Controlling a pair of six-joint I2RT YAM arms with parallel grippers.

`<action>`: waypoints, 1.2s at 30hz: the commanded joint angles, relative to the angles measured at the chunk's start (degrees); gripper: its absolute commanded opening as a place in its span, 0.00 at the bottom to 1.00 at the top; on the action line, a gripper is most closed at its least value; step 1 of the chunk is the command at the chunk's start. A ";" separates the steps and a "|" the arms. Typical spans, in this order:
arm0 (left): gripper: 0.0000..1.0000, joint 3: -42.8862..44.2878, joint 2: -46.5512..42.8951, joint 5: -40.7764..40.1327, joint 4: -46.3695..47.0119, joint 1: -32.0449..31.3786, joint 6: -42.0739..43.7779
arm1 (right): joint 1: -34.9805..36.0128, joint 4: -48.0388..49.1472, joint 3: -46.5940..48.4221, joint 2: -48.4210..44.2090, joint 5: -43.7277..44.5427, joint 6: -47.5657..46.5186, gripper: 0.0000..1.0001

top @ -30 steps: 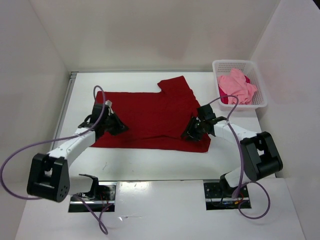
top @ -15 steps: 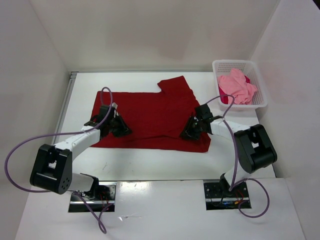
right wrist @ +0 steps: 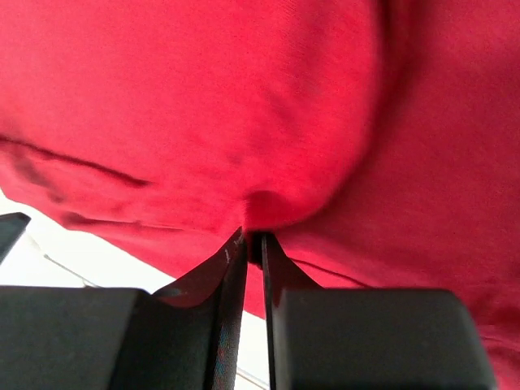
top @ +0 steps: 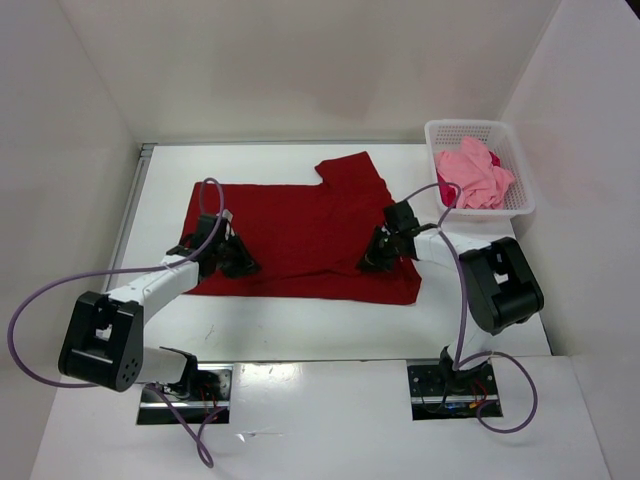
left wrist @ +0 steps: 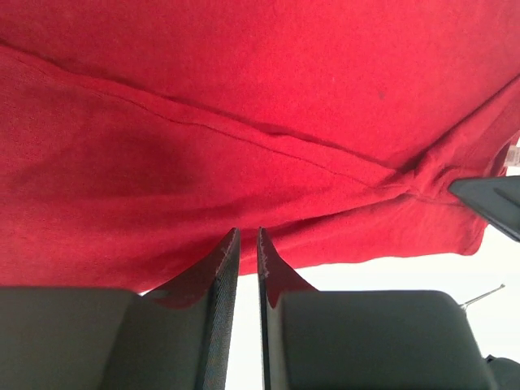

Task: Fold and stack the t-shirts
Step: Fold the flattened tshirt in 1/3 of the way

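Note:
The dark red t-shirt (top: 300, 232) lies spread flat on the white table, one sleeve pointing to the back. My left gripper (top: 240, 266) hovers just above its front left hem. In the left wrist view the left gripper (left wrist: 249, 233) shows a narrow gap with bare table seen through it and no cloth between the fingers. My right gripper (top: 372, 260) sits on the shirt's front right part. The right wrist view shows the right gripper (right wrist: 253, 237) shut on a small raised pinch of red cloth (right wrist: 268, 207). The light pink t-shirt (top: 472, 175) and a bit of magenta t-shirt (top: 446, 193) lie bunched in the basket.
A white mesh basket (top: 470, 125) stands at the back right corner of the table. White walls close in the left, back and right sides. The table's front edge (top: 320, 352) runs just ahead of the arm bases, and purple cables loop beside each arm.
The right gripper has closed from open onto a pinch of the red shirt and shifted slightly back. The left gripper came down a little, and its fingers parted slightly.

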 commanded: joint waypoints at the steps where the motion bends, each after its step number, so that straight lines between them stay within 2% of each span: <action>1: 0.21 0.82 -2.00 0.20 0.90 1.26 1.26 | 1.41 1.53 6.77 0.05 -0.68 -0.52 0.17; 11: 0.21 4.00 -0.94 0.21 0.38 1.79 1.26 | 4.04 -0.76 25.58 14.54 -3.31 1.23 0.17; 12: 0.21 4.69 -0.94 0.21 0.38 1.79 1.26 | 4.57 -1.46 28.12 15.25 -3.84 1.23 0.22; 15: 0.21 5.22 -0.94 0.73 -0.15 1.79 1.26 | 4.58 -1.46 30.42 15.26 -3.84 2.02 0.22; 17: 0.21 5.75 -0.94 0.73 -0.15 2.31 0.73 | 4.58 -4.35 30.43 13.16 -0.78 0.28 0.24; 19: 0.21 5.75 -0.94 0.73 -0.68 2.31 1.25 | 4.58 -7.70 28.08 8.77 3.61 -2.70 0.32; 22: 0.21 5.75 -1.47 0.03 -1.21 2.31 1.96 | 4.58 -9.02 18.68 2.45 8.10 -3.95 0.31; 25: 0.22 5.23 -2.00 -1.19 -1.73 2.31 2.49 | 4.58 -9.02 8.40 -5.56 10.83 -3.95 0.12; 28: 0.22 5.23 -2.00 -1.20 -1.73 2.31 3.63 | 4.58 -8.33 1.00 -10.22 11.45 -2.63 0.08; 29: 0.22 5.23 -2.00 -1.20 -1.73 2.31 3.63 | 4.58 -7.62 -0.14 -10.75 11.45 -1.94 0.10; 30: 0.23 5.23 -2.00 -1.20 -1.73 2.31 3.63 | 4.58 -7.10 -1.72 -11.37 10.76 -1.93 0.19; 31: 0.23 5.23 -2.00 -1.20 -1.73 2.31 3.63 | 4.58 -7.09 -1.73 -11.37 10.23 -1.93 0.20; 32: 0.23 5.23 -1.39 -1.20 -1.73 2.31 4.15 | 4.58 -6.57 -2.34 -11.37 10.22 -1.41 0.33; 33: 0.23 5.23 -1.38 -1.20 -1.73 2.31 4.16 | 4.58 -6.56 -2.35 -10.85 10.22 -1.40 0.37; 36: 0.23 4.70 -0.86 -0.50 -1.73 2.31 4.16 | 4.58 -5.08 -2.88 -8.49 9.61 -1.40 0.40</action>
